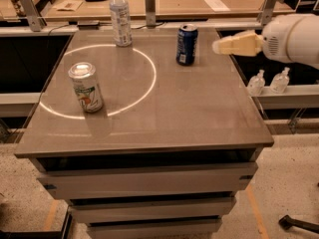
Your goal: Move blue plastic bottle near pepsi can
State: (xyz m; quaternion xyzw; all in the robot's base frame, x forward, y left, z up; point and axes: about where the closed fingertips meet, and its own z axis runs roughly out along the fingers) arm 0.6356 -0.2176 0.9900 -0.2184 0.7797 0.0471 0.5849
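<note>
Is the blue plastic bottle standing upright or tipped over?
Upright: the blue plastic bottle stands on its base near the far edge of the table, cap on top. The gripper is right of the pepsi can.

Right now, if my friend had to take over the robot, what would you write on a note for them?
Claw: in the air by the table's far right edge, just right of the pepsi can, carrying nothing.
Blue plastic bottle: upright at the far left of the table, untouched.
Pepsi can: upright at the far right, well apart from the bottle.
Silver-white can: front left, not part of the job.
Done: nothing yet.
Left: reach the bottle, grab it, and set it down beside the pepsi can.
</note>
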